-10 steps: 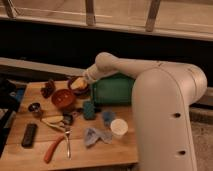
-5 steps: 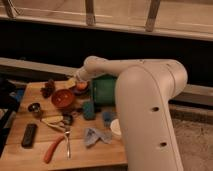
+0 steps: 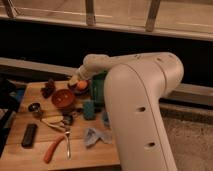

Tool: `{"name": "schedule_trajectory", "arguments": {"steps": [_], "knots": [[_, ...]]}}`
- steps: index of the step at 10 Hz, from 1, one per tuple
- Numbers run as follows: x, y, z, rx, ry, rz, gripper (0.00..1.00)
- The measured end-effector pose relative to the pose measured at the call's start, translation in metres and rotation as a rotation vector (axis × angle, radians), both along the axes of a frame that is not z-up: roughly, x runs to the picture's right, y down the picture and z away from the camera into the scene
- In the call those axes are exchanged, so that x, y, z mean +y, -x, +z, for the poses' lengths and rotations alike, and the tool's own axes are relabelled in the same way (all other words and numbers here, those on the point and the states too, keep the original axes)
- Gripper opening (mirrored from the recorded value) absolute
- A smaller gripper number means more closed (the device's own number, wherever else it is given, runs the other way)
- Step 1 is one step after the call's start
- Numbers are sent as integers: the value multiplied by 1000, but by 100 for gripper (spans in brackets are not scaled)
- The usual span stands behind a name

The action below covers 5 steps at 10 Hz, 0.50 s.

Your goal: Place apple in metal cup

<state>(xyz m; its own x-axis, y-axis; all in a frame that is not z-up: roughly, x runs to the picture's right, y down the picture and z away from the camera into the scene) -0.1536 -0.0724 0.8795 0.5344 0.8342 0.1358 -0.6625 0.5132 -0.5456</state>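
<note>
**Arm swings in across the bench, apple at its tip**

Since the earlier frames the white arm (image 3: 137,105) has swung to the left and now fills the right half of the view. It covers the white cup that stood near the front right of the bench (image 3: 85,156). The end effector (image 3: 77,81) has stayed at the far side of the bench, just behind the red-brown bowl (image 3: 56,100) and beside the green container (image 3: 99,86).

The apple (image 3: 82,85) shows as a small orange spot right at the end effector. Whether the end effector has closed on the fruit or only sits against it, I cannot tell. The metal cup (image 3: 35,108) stands to the left of the bowl, near the bench's left edge and well apart from the apple.

What could go wrong, as I judge it:
- The straight way from apple to cup runs over the bowl. A weak hold or an early release would probably drop the fruit into the bowl.
- The cup is small and looks light. A low approach could knock it over or push it off the left edge.
- An off-centre release could make the apple bounce off the rim and roll among the clutter.
- The bulky arm could sweep the hidden white cup as it turns.
</note>
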Motion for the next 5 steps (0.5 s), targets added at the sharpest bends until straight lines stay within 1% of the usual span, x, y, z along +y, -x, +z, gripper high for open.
{"name": "schedule_trajectory", "arguments": {"steps": [2, 3, 5], "knots": [[1, 2, 0, -1, 0, -2, 69], [1, 2, 1, -1, -7, 1, 69], [2, 9, 9, -2, -16, 5, 69]]}}
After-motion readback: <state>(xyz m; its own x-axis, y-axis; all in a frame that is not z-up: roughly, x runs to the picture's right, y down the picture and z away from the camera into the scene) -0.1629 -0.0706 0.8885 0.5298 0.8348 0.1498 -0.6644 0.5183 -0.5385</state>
